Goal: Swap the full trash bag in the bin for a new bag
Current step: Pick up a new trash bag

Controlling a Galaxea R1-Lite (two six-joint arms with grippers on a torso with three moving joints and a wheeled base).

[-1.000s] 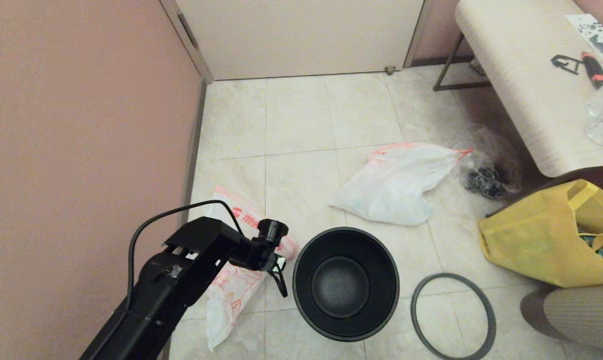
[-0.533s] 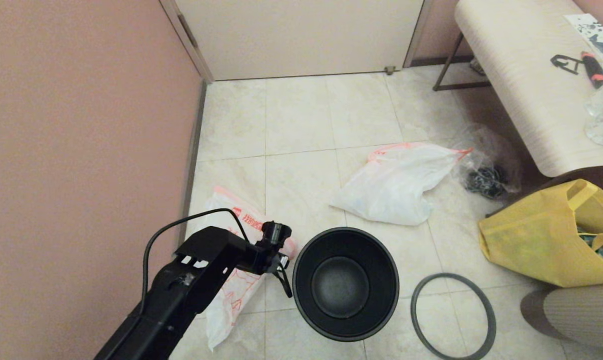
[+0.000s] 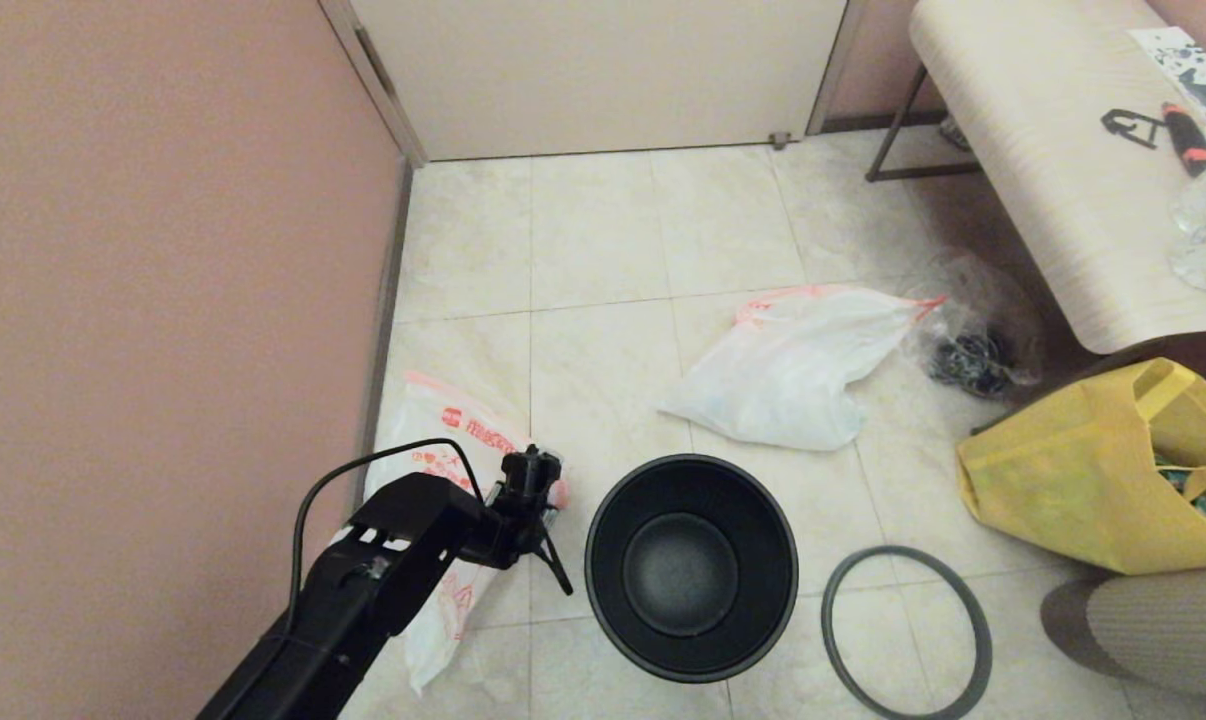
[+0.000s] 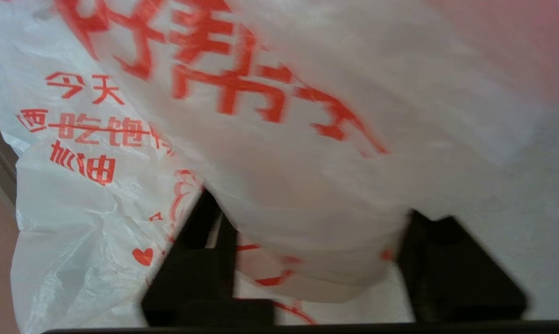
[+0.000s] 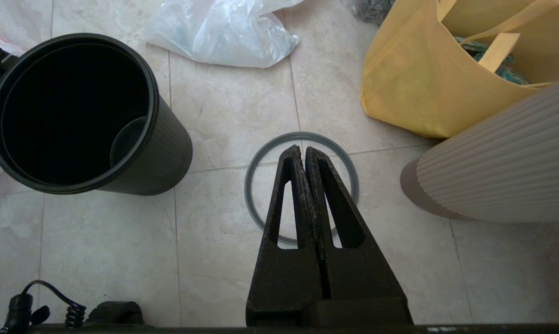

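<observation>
Halfway: small round black plastic bin (image 3: 691, 567) stands unlined, plain white full bag (image 3: 788, 365) on floor beyond, as my left tool (image 4: 307, 260) clenches the red-printed new bag (image 3: 443, 445); right tool (image 5: 304, 155) clenched, idle.

The cream tiled floor (image 3: 603, 250) carries a round black plastic bin (image 3: 691, 567), a loose grey ring (image 3: 906, 631) just right of it, a plain white plastic bag (image 3: 793, 365) behind, a red-printed white plastic bag (image 3: 433, 450) by the left wall, a clear bag of black cords (image 3: 973, 335) and a yellow fabric tote (image 3: 1093, 480).
</observation>
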